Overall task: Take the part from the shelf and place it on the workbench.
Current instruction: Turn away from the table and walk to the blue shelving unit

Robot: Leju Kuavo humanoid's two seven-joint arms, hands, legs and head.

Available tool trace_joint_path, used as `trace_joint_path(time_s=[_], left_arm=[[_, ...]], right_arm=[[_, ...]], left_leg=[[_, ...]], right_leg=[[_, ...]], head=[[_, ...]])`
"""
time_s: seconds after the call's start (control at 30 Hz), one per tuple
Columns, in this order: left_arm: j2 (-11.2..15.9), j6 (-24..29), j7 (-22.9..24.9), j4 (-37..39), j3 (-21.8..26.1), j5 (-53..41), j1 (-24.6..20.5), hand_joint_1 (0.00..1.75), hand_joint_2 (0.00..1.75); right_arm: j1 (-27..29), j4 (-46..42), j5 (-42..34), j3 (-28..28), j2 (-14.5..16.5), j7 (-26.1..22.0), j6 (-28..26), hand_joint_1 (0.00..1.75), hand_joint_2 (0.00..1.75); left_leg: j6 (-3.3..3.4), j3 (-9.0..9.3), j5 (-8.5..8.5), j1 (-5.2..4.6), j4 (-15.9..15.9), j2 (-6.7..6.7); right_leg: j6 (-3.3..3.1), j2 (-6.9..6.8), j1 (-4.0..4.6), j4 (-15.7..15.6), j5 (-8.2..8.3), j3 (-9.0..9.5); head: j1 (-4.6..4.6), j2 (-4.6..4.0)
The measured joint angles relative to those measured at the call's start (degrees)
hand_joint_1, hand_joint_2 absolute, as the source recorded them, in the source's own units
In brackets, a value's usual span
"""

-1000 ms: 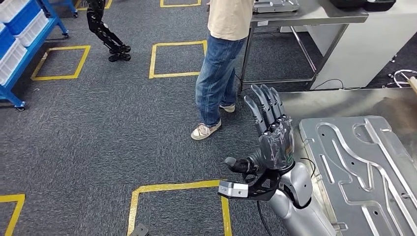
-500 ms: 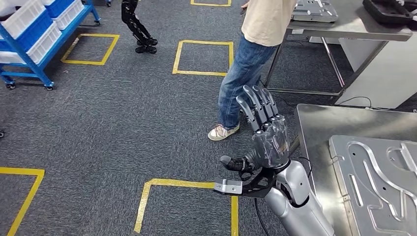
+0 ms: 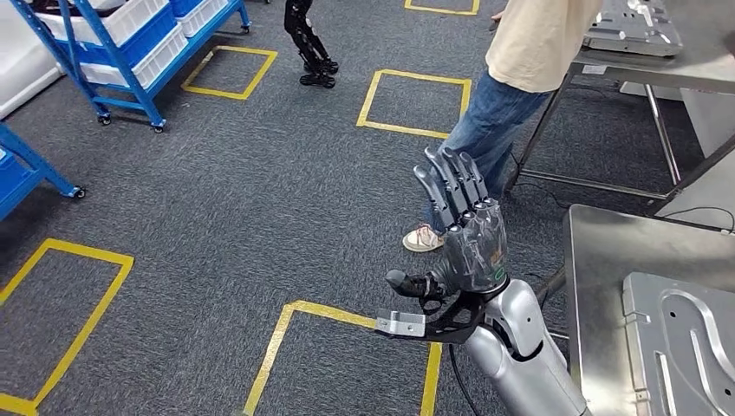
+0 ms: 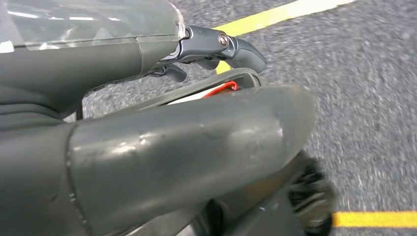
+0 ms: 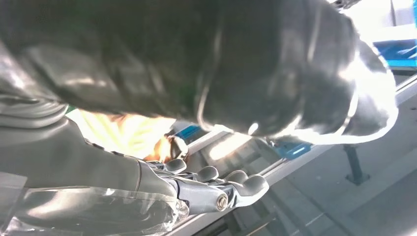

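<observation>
Your right hand (image 3: pixel 464 234) is hanging raised over the carpet, fingers spread and holding nothing. The shelf (image 3: pixel 130 43) is standing well off to its left and ahead, the part not discernible on it. Your left hand is open.

Even light; blurred, glary wrist views
</observation>
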Motion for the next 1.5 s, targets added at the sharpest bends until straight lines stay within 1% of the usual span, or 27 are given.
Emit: trace_joint_path(time_s=[0.03,0.1,0.17,0.2,0.27,0.3,0.37,0.43,0.47,0.53,0.6,0.7,0.77,0.83,0.9,0.93,0.97,1.03,1.1,1.13,1.2,1.23,1.3,1.37,1.4,1.43,1.5], left_arm=[[0.1,0.0,0.0,0.0,0.1,0.0,0.0,0.00,0.00],[0.1,0.0,0.0,0.0,0.1,0.1,-0.1,0.00,0.00],[0.1,0.0,0.0,0.0,0.3,0.1,0.1,0.00,0.00],[0.1,0.0,0.0,0.0,0.4,0.1,0.2,0.00,0.00],[0.2,0.0,0.0,0.1,0.5,0.1,0.2,0.00,0.00],[0.2,0.0,0.0,0.1,0.5,0.1,0.1,0.00,0.00],[0.2,0.0,0.0,0.1,0.6,0.1,0.0,0.00,0.00],[0.2,0.0,0.0,0.1,0.6,0.0,0.1,0.00,0.00],[0.2,0.0,0.0,0.1,0.6,0.0,0.1,0.00,0.00],[0.1,-0.1,0.1,0.1,0.6,-0.2,0.1,0.00,0.00],[0.1,-0.1,0.2,0.1,0.6,-0.4,0.0,0.00,0.00],[0.2,0.0,0.2,0.2,0.9,-0.6,0.4,0.00,0.00],[0.4,0.0,0.0,0.3,1.0,-0.8,0.5,0.00,0.00],[0.4,0.0,-0.3,0.3,1.1,-0.9,0.3,0.00,0.00],[0.4,0.0,-0.3,0.4,1.1,-1.0,0.3,0.00,0.00],[0.5,0.0,-0.2,0.4,1.2,-1.0,0.4,0.00,0.00],[0.5,0.0,-0.2,0.4,1.2,-1.1,0.6,0.00,0.00],[0.6,0.0,-0.1,0.4,1.3,-1.1,0.8,0.00,0.00],[0.7,-0.1,0.0,0.4,1.4,-1.2,0.7,0.00,0.00],[0.7,-0.1,-0.1,0.4,1.5,-1.2,0.7,0.00,0.00],[0.6,-0.1,-0.1,0.4,1.6,-1.2,0.8,0.00,0.00],[0.6,-0.1,-0.1,0.4,1.6,-1.2,0.9,0.00,0.00],[0.6,-0.1,-0.1,0.4,1.7,-1.2,1.0,0.00,0.00],[0.6,-0.1,-0.1,0.4,1.8,-1.2,0.8,0.00,0.00],[0.6,-0.1,-0.1,0.4,1.8,-1.2,0.8,0.00,0.00],[0.6,-0.1,-0.1,0.4,1.8,-1.3,0.7,0.00,0.00],[0.6,-0.1,0.0,0.4,1.9,-1.5,0.7,0.00,0.00]], right_arm=[[0.0,0.0,0.0,0.0,0.0,0.0,0.0,0.00,0.00],[-0.1,0.0,0.1,0.0,0.0,0.0,0.0,0.00,0.00],[-0.2,0.0,0.1,0.0,0.1,-0.1,0.0,0.00,0.00],[-0.3,0.0,0.1,0.0,0.1,-0.1,0.0,0.00,0.00],[-0.4,0.0,0.1,0.0,0.1,-0.1,0.0,0.00,0.00],[-0.4,0.0,0.1,0.0,0.1,-0.1,0.0,0.00,0.00],[-0.3,0.1,0.1,0.0,0.1,-0.2,-0.1,0.00,0.00],[-0.1,0.2,0.1,0.0,0.1,-0.2,-0.1,0.00,0.00],[-0.1,0.2,0.1,0.0,0.1,-0.2,-0.1,0.00,0.00],[-0.1,0.2,0.3,0.0,0.1,-0.1,-0.1,0.00,0.00],[0.0,0.3,0.6,0.0,0.1,0.0,-0.1,0.00,0.00],[0.2,0.5,0.8,0.0,0.0,0.1,-0.2,0.00,0.00],[0.1,0.7,0.9,0.0,0.0,0.1,-0.2,0.00,0.00],[0.2,1.1,0.9,0.0,0.0,0.1,-0.2,0.00,0.00],[0.3,1.5,1.0,0.0,-0.1,0.1,-0.2,0.00,0.00],[0.3,1.8,1.0,0.0,-0.1,0.1,-0.1,0.00,0.00],[0.4,2.0,1.1,0.0,-0.1,0.1,-0.1,0.00,0.00],[0.3,2.4,1.1,0.0,-0.1,0.1,0.0,0.00,0.00],[0.3,2.8,1.1,0.0,-0.1,0.1,0.1,0.00,0.00],[0.3,3.0,1.1,0.0,-0.1,0.1,0.2,0.00,0.00],[0.3,3.4,1.1,0.0,-0.1,0.1,0.3,0.00,0.00],[0.3,3.6,1.1,0.0,-0.1,0.1,0.3,0.00,0.00],[0.2,3.9,1.1,0.0,-0.1,0.1,0.3,0.00,0.00],[0.4,4.2,1.2,0.0,-0.2,0.2,0.3,0.00,0.00],[0.5,4.4,1.4,0.0,-0.2,0.3,0.3,0.00,0.00],[0.7,4.7,1.7,0.0,-0.3,0.4,0.3,0.00,0.00],[0.9,5.5,2.2,-0.1,-0.3,0.6,0.3,0.00,0.00]], left_leg=[[0.36,1.76,1.06,-0.21,-3.3,0.88],[1.06,3.04,1.39,-0.67,-6.1,1.74],[1.70,2.99,1.61,-0.68,-6.3,0.64],[2.01,3.09,1.78,-0.57,-6.6,0.13],[2.69,3.29,2.15,-0.25,-7.1,-0.76],[2.87,3.25,2.24,-0.24,-7.2,-1.25],[3.04,3.16,2.30,-0.24,-7.2,-2.44],[3.00,3.16,2.27,-0.23,-7.0,-3.82],[2.93,3.17,2.22,-0.21,-6.9,-4.51],[2.58,3.01,2.07,-0.23,-6.5,-5.84],[1.94,2.56,2.12,-0.22,-6.2,-7.01],[0.85,2.20,2.37,-0.01,-6.3,-8.12],[0.31,1.29,1.00,-0.14,-4.2,-6.03],[-0.07,-1.61,-2.34,-0.21,2.1,-2.97],[-0.35,-4.54,-4.89,-0.08,8.5,-1.95],[-0.44,-4.88,-4.87,-0.05,9.5,-1.80],[-0.47,-4.14,-3.87,-0.03,8.3,-1.65],[-0.31,-0.31,-0.53,-0.02,1.4,-0.56],[0.39,2.92,1.13,-0.46,-4.7,1.25],[0.81,3.48,1.16,-0.70,-5.9,1.67],[1.64,3.45,1.20,-0.89,-6.3,0.89],[1.99,3.53,1.37,-0.77,-6.5,0.37],[2.71,3.74,1.81,-0.44,-7.2,-0.61],[3.13,3.71,2.04,-0.33,-7.4,-1.69],[3.20,3.65,2.08,-0.34,-7.4,-2.32],[3.24,3.63,2.08,-0.35,-7.3,-3.01],[3.18,3.63,2.03,-0.33,-7.1,-4.44]], right_leg=[[0.20,-0.52,0.16,0.2,-0.21,0.02],[0.65,-1.41,0.46,0.3,-0.47,0.06],[1.17,-2.13,0.54,0.3,-0.64,0.23],[1.48,-1.60,0.43,0.6,-1.03,0.21],[2.03,0.99,0.12,3.8,-3.31,-1.15],[2.19,2.52,-0.02,7.1,-5.06,-2.64],[2.37,3.74,-0.10,13.9,-7.65,-6.11],[2.44,3.96,-0.19,14.9,-6.37,-7.01],[2.41,4.25,-0.29,12.3,-4.33,-6.02],[2.20,6.31,-0.59,5.2,-0.67,-3.05],[1.98,7.90,-0.64,1.5,0.19,-1.47],[1.25,6.75,-0.50,0.9,0.15,-1.08],[0.48,5.46,-0.65,0.3,0.42,-0.67],[-0.13,3.87,-0.39,0.1,0.46,-0.54],[-0.42,2.24,-0.11,0.2,0.35,-0.62],[-0.44,1.54,-0.05,0.2,0.28,-0.64],[-0.41,0.89,-0.03,0.3,0.20,-0.63],[-0.19,-0.25,-0.01,0.4,-0.01,-0.49],[0.23,-1.22,0.26,0.5,-0.26,-0.36],[0.48,-1.64,0.39,0.5,-0.33,-0.29],[1.00,-2.50,0.54,0.3,-0.34,-0.07],[1.33,-2.42,0.45,0.4,-0.53,0.04],[1.88,-0.28,0.18,2.5,-2.30,-0.80],[2.14,2.66,-0.08,8.9,-5.73,-3.81],[2.22,3.35,-0.12,12.4,-7.10,-5.60],[2.29,3.70,-0.14,14.8,-7.59,-6.92],[2.31,4.06,-0.25,13.7,-5.27,-6.86]], head=[[0.01,0.00],[0.04,0.00],[0.05,0.00],[0.05,0.00],[0.06,0.00],[0.06,0.00],[0.06,0.00],[0.07,0.00],[0.07,0.00],[0.06,0.00],[0.04,0.00],[0.05,0.00],[-0.09,0.00],[-0.25,0.00],[-0.25,0.00],[-0.24,0.00],[-0.25,0.00],[-0.25,0.00],[-0.25,0.00],[-0.25,0.00],[-0.25,0.00],[-0.24,0.00],[-0.22,0.00],[-0.21,0.00],[-0.21,0.00],[-0.21,0.00],[-0.20,0.00]])
